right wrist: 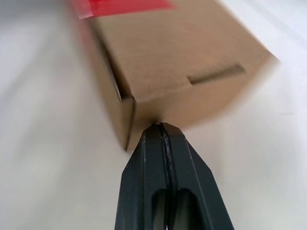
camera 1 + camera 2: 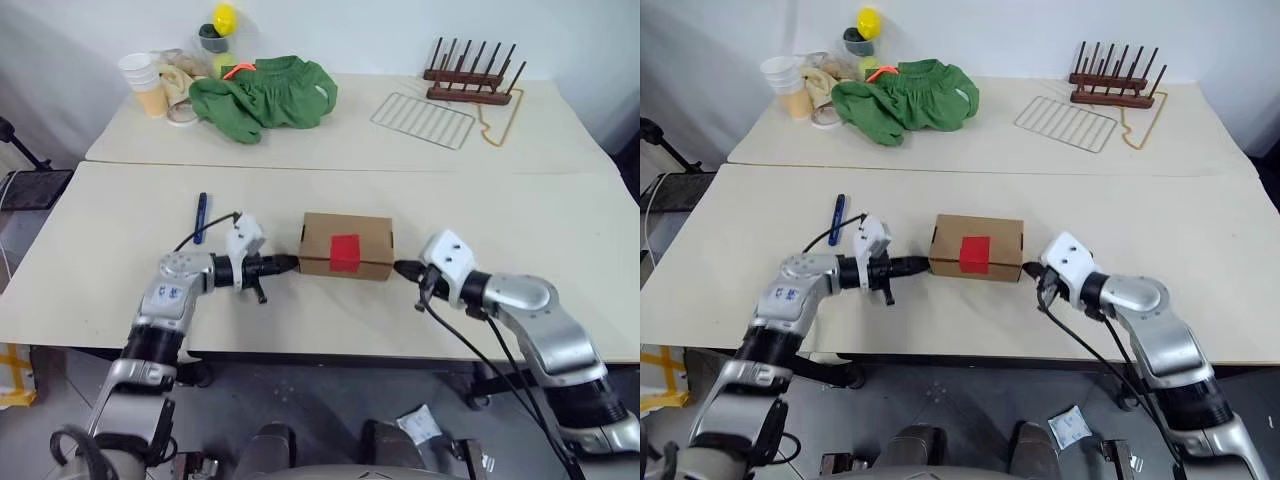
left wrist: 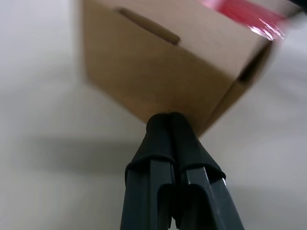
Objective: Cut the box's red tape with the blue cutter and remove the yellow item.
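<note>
The brown cardboard box (image 2: pixel 346 244) lies closed in the middle of the near table, with the square of red tape (image 2: pixel 345 252) across its front edge. My left gripper (image 2: pixel 293 262) is shut, its tips against the box's left end (image 3: pixel 158 62). My right gripper (image 2: pixel 400 268) is shut too, its tips at the box's right end (image 1: pixel 182 72). Nothing is between either pair of fingers. The blue cutter (image 2: pixel 200 216) rests on the table behind my left wrist, apart from both grippers. The yellow item is in plain view.
On the far table lie a green cloth (image 2: pixel 266 93), stacked cups (image 2: pixel 143 82), a smooth yellow ball-shaped object (image 2: pixel 225 18) on a dark pot, a wire rack (image 2: pixel 423 120) and a wooden peg rack (image 2: pixel 474 78). The near table's front edge runs just below my wrists.
</note>
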{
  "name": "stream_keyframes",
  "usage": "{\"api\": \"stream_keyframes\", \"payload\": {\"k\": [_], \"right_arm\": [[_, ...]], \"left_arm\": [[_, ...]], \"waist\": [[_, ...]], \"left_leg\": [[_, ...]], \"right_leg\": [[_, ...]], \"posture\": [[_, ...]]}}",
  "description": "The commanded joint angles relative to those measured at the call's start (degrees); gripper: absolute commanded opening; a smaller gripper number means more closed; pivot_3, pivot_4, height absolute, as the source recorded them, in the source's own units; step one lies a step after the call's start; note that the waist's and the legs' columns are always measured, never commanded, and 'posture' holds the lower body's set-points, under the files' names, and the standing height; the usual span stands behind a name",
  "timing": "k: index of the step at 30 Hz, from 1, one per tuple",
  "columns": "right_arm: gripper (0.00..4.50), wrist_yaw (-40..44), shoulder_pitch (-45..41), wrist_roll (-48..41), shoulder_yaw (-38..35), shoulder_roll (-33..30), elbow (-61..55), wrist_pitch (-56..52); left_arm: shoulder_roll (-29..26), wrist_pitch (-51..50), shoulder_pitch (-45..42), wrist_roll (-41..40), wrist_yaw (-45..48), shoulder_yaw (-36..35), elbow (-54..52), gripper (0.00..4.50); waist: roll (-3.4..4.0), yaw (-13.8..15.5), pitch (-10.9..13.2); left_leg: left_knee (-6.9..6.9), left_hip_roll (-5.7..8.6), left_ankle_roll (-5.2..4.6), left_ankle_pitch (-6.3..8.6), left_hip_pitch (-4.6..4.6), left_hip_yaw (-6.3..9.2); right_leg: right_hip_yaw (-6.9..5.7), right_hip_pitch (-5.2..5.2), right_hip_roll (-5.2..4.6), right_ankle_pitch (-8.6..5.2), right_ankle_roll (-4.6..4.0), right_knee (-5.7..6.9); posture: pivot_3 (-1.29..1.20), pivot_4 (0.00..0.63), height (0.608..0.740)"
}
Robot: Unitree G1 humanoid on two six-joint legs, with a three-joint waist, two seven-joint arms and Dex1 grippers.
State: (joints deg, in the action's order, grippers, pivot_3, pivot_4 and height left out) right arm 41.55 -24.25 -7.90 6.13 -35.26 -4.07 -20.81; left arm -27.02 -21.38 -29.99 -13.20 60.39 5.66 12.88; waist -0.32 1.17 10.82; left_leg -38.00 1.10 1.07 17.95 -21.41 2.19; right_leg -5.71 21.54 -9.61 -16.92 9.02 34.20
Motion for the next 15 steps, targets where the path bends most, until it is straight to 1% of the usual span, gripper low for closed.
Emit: {"api": "stream_keyframes", "payload": {"k": [1,3,6,9,10,12,13,15], "right_arm": [[0.00,-0.9,-3.8,3.0,0.7,1.2,5.6,6.1],[0.00,-0.7,-5.1,4.1,0.2,0.9,9.1,8.9],[0.00,0.6,-5.1,3.7,-1.4,-0.2,10.3,11.0],[0.00,3.5,-2.4,1.4,-3.7,-2.8,6.7,9.6],[0.00,4.5,-1.0,0.7,-4.1,-3.7,5.0,8.4],[0.00,5.9,1.5,-0.8,-4.5,-4.7,1.4,5.9],[0.00,6.3,2.8,-1.5,-4.5,-4.9,-0.8,4.0],[0.00,6.7,4.3,-2.5,-4.0,-4.8,-3.9,0.8]], "left_arm": [[-2.3,-4.7,4.9,-3.6,4.1,2.8,-12.8,0.09],[-4.1,-5.7,7.1,-4.9,3.6,0.9,-17.0,0.09],[-6.6,-5.6,7.6,-7.4,3.4,-3.1,-19.5,0.09],[-9.6,-8.6,3.9,-13.6,5.8,-9.0,-19.1,0.09],[-10.4,-11.2,1.4,-16.2,6.0,-10.8,-18.0,0.09],[-11.7,-15.2,-3.2,-18.9,6.0,-12.5,-15.0,0.09],[-12.1,-16.3,-5.5,-18.6,5.7,-12.3,-12.9,0.09],[-12.4,-15.3,-8.0,-16.0,5.3,-10.4,-9.3,0.09]], "waist": [[0.00,0.1,0.0],[0.00,0.0,0.0],[0.01,0.0,0.0],[0.04,0.1,0.0],[0.04,0.2,0.0],[0.04,0.2,0.0],[0.04,0.2,0.0],[0.04,0.1,0.0]], "left_leg": [[0.02,-0.01,0.01,0.01,-0.01,0.00],[0.03,-0.02,0.03,0.02,-0.05,0.04],[0.03,-0.02,0.03,0.02,-0.06,0.05],[0.03,-0.02,0.02,0.02,-0.07,0.04],[0.02,-0.02,0.02,0.03,-0.08,0.05],[0.00,-0.01,-0.02,0.04,-0.10,0.06],[0.00,-0.01,-0.02,0.05,-0.10,0.06],[0.01,-0.01,-0.03,0.05,-0.07,0.05]], "right_leg": [[-0.01,0.03,0.00,0.00,0.00,0.00],[-0.03,0.05,0.01,0.00,0.00,-0.03],[-0.03,0.05,0.01,0.00,0.00,-0.04],[-0.03,0.05,0.01,0.00,0.00,-0.06],[-0.05,0.05,0.01,0.00,0.00,-0.06],[-0.06,0.04,0.00,0.00,0.00,-0.06],[-0.06,0.03,0.01,0.00,0.00,-0.06],[-0.07,0.02,0.01,0.00,0.00,-0.03]], "posture": [[0.00,0.150,0.740],[0.00,0.150,0.740],[0.00,0.150,0.740],[0.00,0.150,0.740],[0.00,0.150,0.740],[0.00,0.150,0.740],[0.00,0.150,0.740],[0.00,0.150,0.740]]}}
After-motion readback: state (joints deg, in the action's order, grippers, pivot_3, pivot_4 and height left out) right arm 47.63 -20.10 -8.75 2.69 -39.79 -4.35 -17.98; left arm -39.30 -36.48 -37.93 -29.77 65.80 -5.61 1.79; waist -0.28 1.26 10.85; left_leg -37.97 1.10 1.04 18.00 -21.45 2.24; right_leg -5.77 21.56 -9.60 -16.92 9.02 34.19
